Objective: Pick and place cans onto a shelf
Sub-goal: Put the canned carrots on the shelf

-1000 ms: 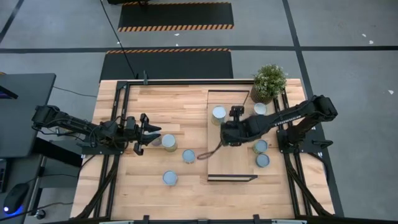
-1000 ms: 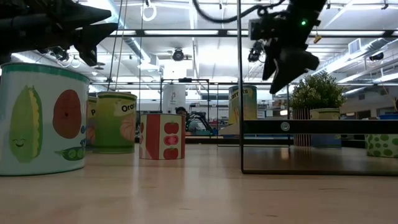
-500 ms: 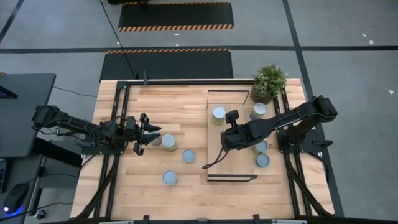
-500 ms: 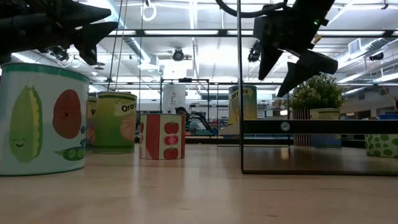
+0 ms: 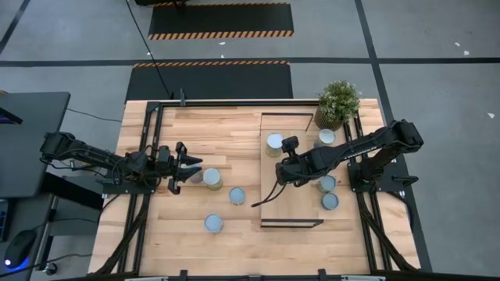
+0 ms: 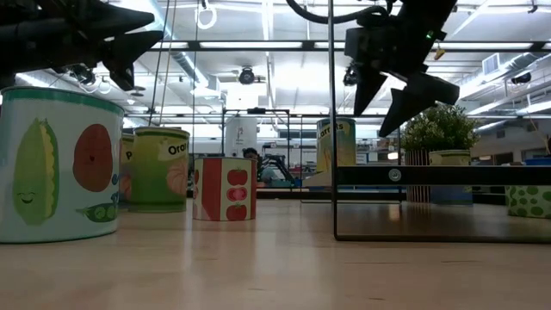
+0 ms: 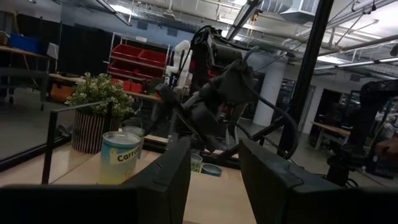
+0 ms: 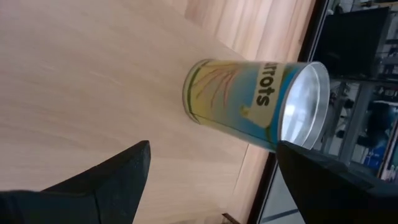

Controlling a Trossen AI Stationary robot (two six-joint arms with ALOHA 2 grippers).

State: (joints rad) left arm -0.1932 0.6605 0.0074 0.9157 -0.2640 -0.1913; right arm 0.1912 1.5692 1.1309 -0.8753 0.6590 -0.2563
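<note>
The table [image 5: 234, 133] fills the centre of the high view. The shelf [image 5: 291, 199] lies in the right-centre of that frame as a long board on a thin black frame. One can [image 5: 274, 142], labelled with carrots, stands on the shelf's upper left part. Another can [image 5: 326, 137] sits at the upper right, just beside a potted plant [image 5: 338, 101] in the table's top right corner. Two more cans [image 5: 327, 183] [image 5: 330, 201] stand near the shelf's right edge, partly behind the right arm. Four cans are on the bare table left of the shelf: one [image 5: 212, 178] partly hidden under the left gripper's fingers, one left of centre, one [image 5: 237, 196] just below and right of it, one [image 5: 213, 224] lower still. In the low view, the nearest of these fills the left edge, and the shelf's black frame post crosses the middle of the frame.

The right gripper [image 5: 286, 158] hangs over the upper part of the shelf, just below the carrot can and apart from it. Its fingers [image 8: 93, 186] are spread wide and hold nothing; the right wrist view shows the carrot can [image 8: 255, 102] standing clear ahead between them. In the low view this gripper [image 6: 387, 99] hangs above shelf level, jaws apart.

The left gripper [image 5: 187, 166] is at the left-centre of the high view, just left of the nearest table can in full view, above the table. Its fingers [image 7: 168, 180] stand partly apart with an empty gap between them; nothing is gripped.
</note>
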